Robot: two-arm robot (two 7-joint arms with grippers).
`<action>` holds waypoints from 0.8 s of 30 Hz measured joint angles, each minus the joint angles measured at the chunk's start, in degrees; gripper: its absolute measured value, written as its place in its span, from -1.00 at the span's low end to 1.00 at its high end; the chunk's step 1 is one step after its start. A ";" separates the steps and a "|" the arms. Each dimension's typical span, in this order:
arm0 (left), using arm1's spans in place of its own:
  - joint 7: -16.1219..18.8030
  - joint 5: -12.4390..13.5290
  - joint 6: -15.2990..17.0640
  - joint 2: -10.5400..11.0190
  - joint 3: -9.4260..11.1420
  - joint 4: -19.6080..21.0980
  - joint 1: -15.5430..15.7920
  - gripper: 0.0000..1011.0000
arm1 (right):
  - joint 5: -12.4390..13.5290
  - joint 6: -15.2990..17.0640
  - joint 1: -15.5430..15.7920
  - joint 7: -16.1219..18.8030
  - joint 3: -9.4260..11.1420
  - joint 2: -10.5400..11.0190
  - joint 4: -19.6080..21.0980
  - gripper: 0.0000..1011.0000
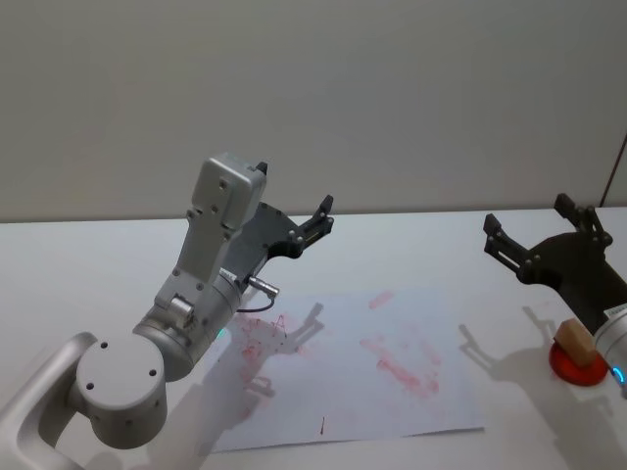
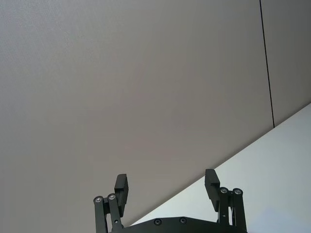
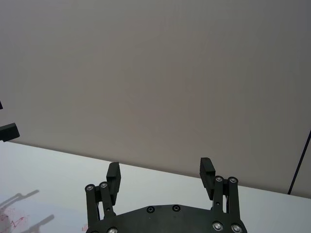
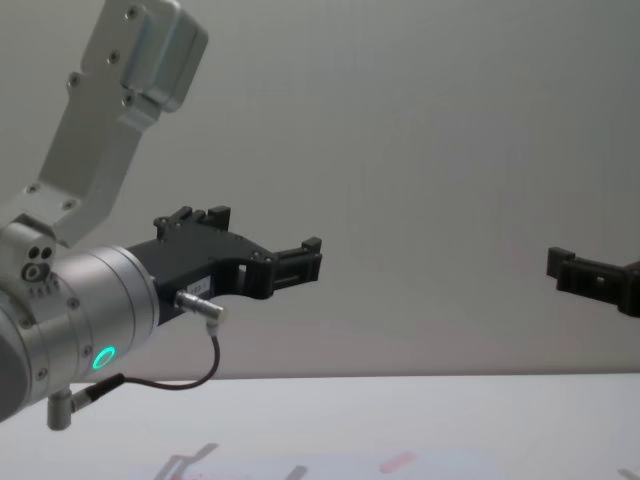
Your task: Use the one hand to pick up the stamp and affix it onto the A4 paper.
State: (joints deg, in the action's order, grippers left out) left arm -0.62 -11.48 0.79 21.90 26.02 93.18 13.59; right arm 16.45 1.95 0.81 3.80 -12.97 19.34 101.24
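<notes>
So here both arms are up in the air and nothing's being held. The black angular two-jaw left gripper (image 1: pixel 325 213) on the silver-grey arm with the boxy link hangs above the far left part of the thin flat pale white A4 sheet of paper (image 1: pixel 392 403), pointing to the right at a slant toward the wall. From its own wrist camera the left gripper (image 2: pixel 165 175) has its jaws spread wide with just wall and table edge between them, so it's released. The chest view shows it (image 4: pixel 310 258) from the side, well above the tabletop, with a green light on the wrist and a looped cable below. The black right gripper (image 1: pixel 529 217) floats over on the right, off the paper's right edge and aimed up and to the left. Its wrist view (image 3: pixel 161 166) shows the jaws apart too, gripping nothing. The paper lies flat on the white table (image 1: pixel 98 259) in front of the robot, with pink-red smudgy marks scattered over it. The small stamp with a tan block handle on a round red base (image 1: pixel 576 349) stands on the table just right of the paper, close beside the right arm's wrist and nearer the robot than that gripper's fingers. Neither claw touches it.
</notes>
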 joint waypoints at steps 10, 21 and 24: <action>0.00 0.00 0.00 0.00 0.00 0.00 0.00 0.98 | 0.00 -0.01 0.02 0.01 0.03 0.00 0.00 0.98; 0.00 0.00 0.00 0.00 0.00 0.00 0.00 0.98 | 0.01 -0.01 0.03 0.02 0.04 0.00 -0.01 0.98; 0.00 0.00 0.00 0.00 0.00 0.00 0.00 0.98 | 0.01 -0.01 0.02 0.02 0.03 0.00 -0.01 0.98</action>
State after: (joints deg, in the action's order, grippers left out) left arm -0.62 -11.48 0.79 21.90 26.02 93.18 13.59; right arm 16.47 1.95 0.84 3.83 -12.94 19.33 101.23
